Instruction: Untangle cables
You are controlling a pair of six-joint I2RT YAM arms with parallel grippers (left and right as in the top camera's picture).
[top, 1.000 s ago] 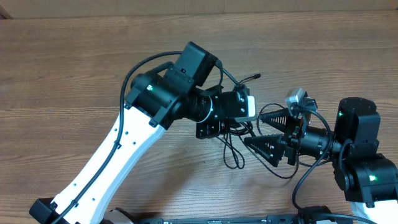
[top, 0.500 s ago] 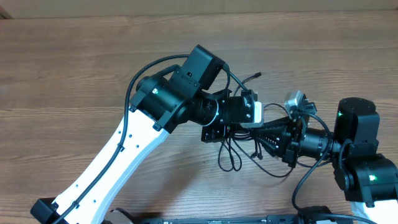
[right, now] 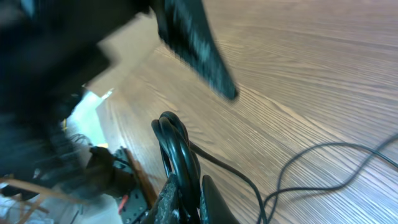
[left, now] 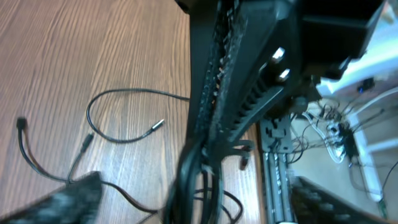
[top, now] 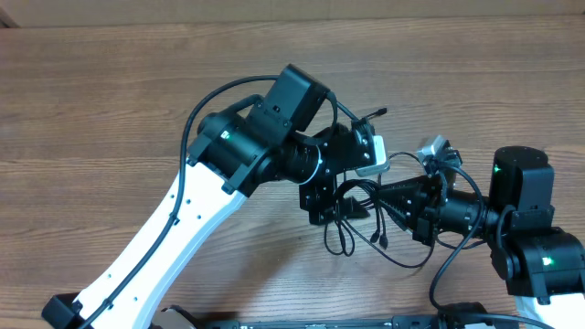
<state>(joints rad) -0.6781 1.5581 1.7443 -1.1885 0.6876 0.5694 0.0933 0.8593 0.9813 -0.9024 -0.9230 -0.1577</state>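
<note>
Right gripper [right: 183,194] is clenched on a bunch of cables [top: 343,228] right of mid-table, toward the near side. Loops spill out toward the near edge and one strand lies loose on the wood. Left gripper [top: 352,192] is released, its fingers spread wide either side of the other tool's tip (whether they touch the cables: cannot tell). Table [top: 110,91] shows open wood to the left and up to the far edge, while the arms reach in from the near left and near right.

light: bright | shadows: soft | overhead: sharp | wrist views: foreground blurred, cables [right: 177,149] clearer
</note>
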